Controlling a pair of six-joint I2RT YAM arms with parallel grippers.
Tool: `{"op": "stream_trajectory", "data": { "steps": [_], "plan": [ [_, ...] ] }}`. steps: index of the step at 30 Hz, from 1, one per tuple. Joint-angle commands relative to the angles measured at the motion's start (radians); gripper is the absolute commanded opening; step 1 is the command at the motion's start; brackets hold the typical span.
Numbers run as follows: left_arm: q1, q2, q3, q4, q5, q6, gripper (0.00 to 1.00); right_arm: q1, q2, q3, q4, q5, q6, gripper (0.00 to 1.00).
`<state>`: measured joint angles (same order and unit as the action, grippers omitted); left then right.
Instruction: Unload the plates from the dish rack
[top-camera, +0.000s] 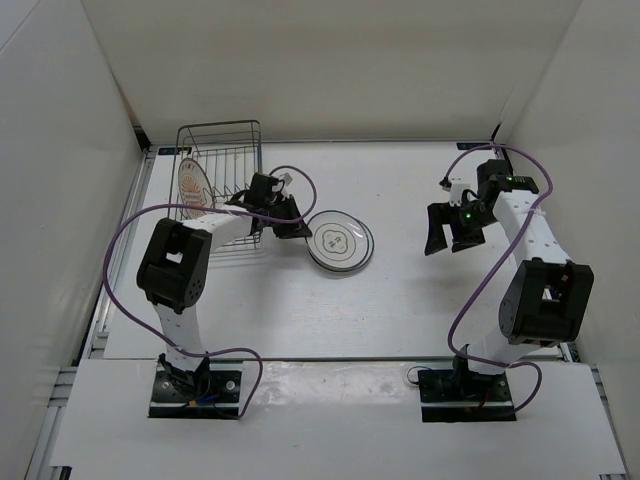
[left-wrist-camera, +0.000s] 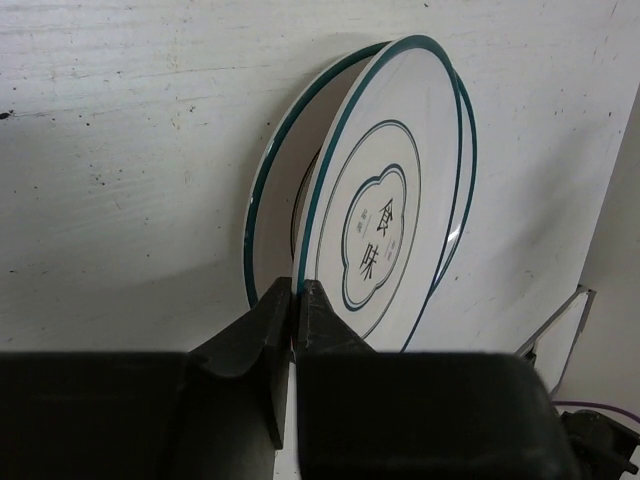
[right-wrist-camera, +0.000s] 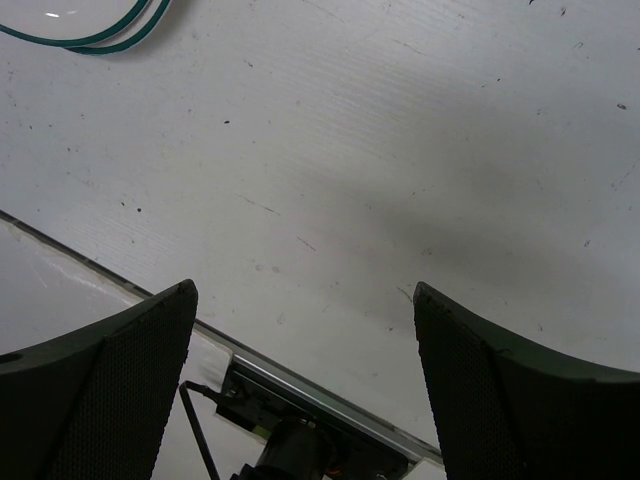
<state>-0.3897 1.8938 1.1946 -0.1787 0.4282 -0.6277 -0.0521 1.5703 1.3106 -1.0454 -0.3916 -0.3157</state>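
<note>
Dish rack (top-camera: 222, 140) with orange-centred plate (top-camera: 192, 185) inside; left jaws tight on white plate (left-wrist-camera: 390, 150), right jaws wide.

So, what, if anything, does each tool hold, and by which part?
The left tool pinches the upper white plate by its rim; the right tool holds nothing.

Left arm reached right, left gripper (left-wrist-camera: 297, 290) pinched on a plate (left-wrist-camera: 385, 200) rim; right gripper (right-wrist-camera: 305, 300) hung wide open, far right.

left pincer (left-wrist-camera: 294, 322) clamps the rim of the upper plate (left-wrist-camera: 385, 200), lower plate (left-wrist-camera: 275, 200) beneath.
</note>
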Motion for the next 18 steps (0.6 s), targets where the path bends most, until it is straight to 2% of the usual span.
{"op": "stream_trajectory", "data": {
  "steps": [1,2,9,12,13,18],
  "plan": [
    [-0.009,-0.015,0.04,-0.007,0.015,0.017,0.17,-0.005,-0.026,0.001,-0.018,-0.007,-0.022,0.9],
    [-0.009,-0.013,0.037,-0.01,0.018,0.017,0.17,-0.005,-0.026,-0.001,-0.019,-0.006,-0.022,0.9],
    [-0.009,0.001,0.045,-0.05,0.021,0.037,0.36,-0.006,-0.023,-0.001,-0.027,-0.018,-0.031,0.9],
    [-0.009,0.005,0.053,-0.071,0.015,0.043,0.5,-0.005,-0.023,-0.002,-0.024,-0.023,-0.031,0.9],
    [-0.011,0.007,0.054,-0.083,0.012,0.046,0.58,-0.005,-0.024,-0.004,-0.024,-0.023,-0.034,0.9],
    [-0.015,0.028,0.095,-0.153,-0.009,0.077,0.7,-0.005,-0.023,-0.002,-0.027,-0.024,-0.033,0.9]
  ]
}}
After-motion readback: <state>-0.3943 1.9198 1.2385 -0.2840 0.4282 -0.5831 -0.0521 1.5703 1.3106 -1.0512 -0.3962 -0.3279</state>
